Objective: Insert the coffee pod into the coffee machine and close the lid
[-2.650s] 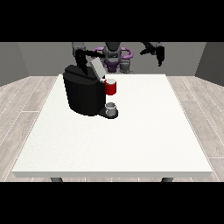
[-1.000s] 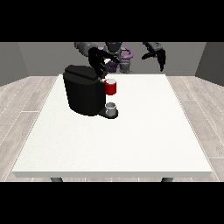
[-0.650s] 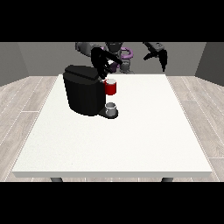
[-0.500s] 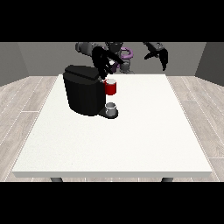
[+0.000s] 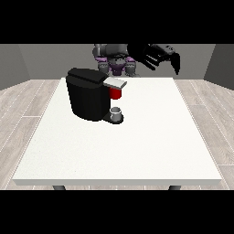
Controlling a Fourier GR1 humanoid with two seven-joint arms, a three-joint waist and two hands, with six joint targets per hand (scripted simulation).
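Coffee machine [image 5: 89, 93], black and squat, sat at about ten o'clock from the centre of the white worktop [image 5: 137, 146], and we saw its lid [image 5: 114, 82] lying flat, a pale grey strip sticking out towards three o'clock over the brewing bay. Just under that lid we noted a red thing at the machine [image 5: 116, 93], and below it, on the machine's base, a small grey thing [image 5: 117, 112] that we could not tell for the pod; we found no plain sign of the pod elsewhere.

Farther out, at roughly two o'clock from the machine and well apart from it, we saw the hand at the view's right [image 5: 157, 55] raised above the worktop's far edge, its fingers [image 5: 175, 61] curled downward and holding nothing that we could make out. We could not pick out the other hand against the robot's torso [image 5: 115, 61], which stood behind the far edge at twelve o'clock, so we cannot tell how its fingers lay.
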